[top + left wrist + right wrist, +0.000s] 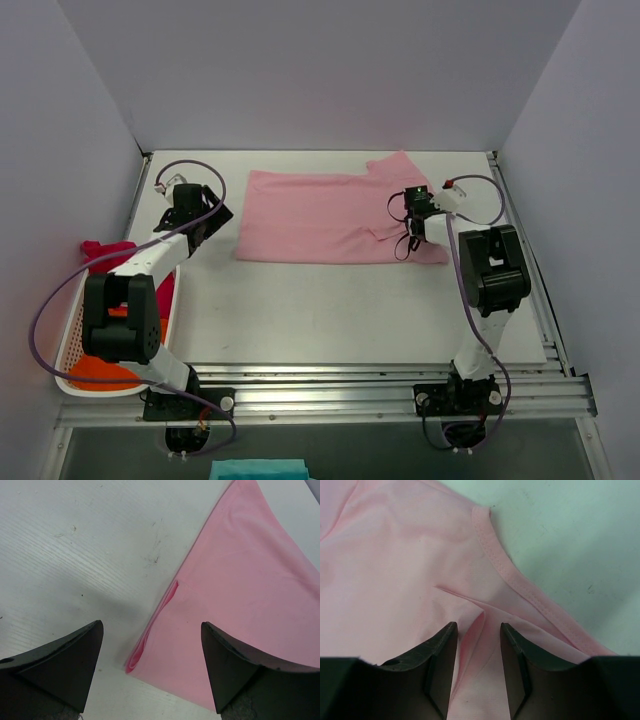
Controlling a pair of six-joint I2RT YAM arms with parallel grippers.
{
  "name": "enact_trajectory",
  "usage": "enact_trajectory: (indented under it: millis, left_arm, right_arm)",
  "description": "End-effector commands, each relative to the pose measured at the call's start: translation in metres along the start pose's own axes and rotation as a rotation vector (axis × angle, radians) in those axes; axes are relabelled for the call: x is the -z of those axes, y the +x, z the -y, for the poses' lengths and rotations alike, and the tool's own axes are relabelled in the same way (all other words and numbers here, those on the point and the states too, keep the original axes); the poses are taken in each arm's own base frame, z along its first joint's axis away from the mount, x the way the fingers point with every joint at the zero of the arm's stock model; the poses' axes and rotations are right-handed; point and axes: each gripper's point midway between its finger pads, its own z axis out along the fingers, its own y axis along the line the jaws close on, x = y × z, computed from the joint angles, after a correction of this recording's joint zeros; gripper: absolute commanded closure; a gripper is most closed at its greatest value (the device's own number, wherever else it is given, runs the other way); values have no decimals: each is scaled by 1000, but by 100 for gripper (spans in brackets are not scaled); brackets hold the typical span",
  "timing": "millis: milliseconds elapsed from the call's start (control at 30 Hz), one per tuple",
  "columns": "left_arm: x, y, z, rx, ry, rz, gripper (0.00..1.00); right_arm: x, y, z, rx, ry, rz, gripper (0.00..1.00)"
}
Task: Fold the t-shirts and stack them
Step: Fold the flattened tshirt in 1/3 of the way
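The light pink t-shirt [320, 215] lies folded flat at the back middle of the table. My left gripper [207, 218] is open wide just off the shirt's left edge. In the left wrist view the shirt's folded near-left corner [137, 657] lies between the spread fingers of that gripper [152, 626]. My right gripper [412, 222] is down on the shirt's right part, near the sleeve. In the right wrist view its jaws [478, 628] stand a little apart with a raised ridge of pink cloth [472, 635] between them. The magenta-red t-shirt [106, 252] and the orange t-shirt [100, 372] lie in a basket.
A white basket [88, 391] stands at the table's left edge beside the left arm. The shirt's hemmed sleeve edge [520, 587] runs off to the right of my right gripper. A teal cloth [258, 468] shows below the front rail. Walls close in the left, back and right.
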Motion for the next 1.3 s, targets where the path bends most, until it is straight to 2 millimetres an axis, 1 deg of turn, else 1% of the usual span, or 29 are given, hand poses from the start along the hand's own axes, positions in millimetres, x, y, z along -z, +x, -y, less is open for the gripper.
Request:
enact_trajectory:
  millis: [0, 133, 267, 400, 600, 967, 1267]
  left_arm:
    - [5, -14, 14, -9, 49, 50, 12]
    - [5, -15, 15, -11, 49, 53, 12]
    - [5, -16, 14, -10, 46, 54, 12]
    - [4, -15, 14, -13, 45, 51, 12]
    - [2, -14, 14, -13, 46, 48, 12]
    - [1, -13, 14, -13, 44, 48, 12]
    - [-1, -12, 14, -14, 46, 44, 12]
  right_arm:
    - [1, -13, -11, -10, -6, 24, 64]
    - [0, -17, -20, -10, -17, 28, 65]
    - [-1, -14, -24, -1, -18, 22, 66]
    - [-7, -9, -22, 9, -6, 15, 66]
    - [-8, -2, -16, 14, 2, 6, 67]
    - [-4, -4, -14, 6, -2, 6, 67]
    - [5, -7, -10, -8, -10, 7, 64]
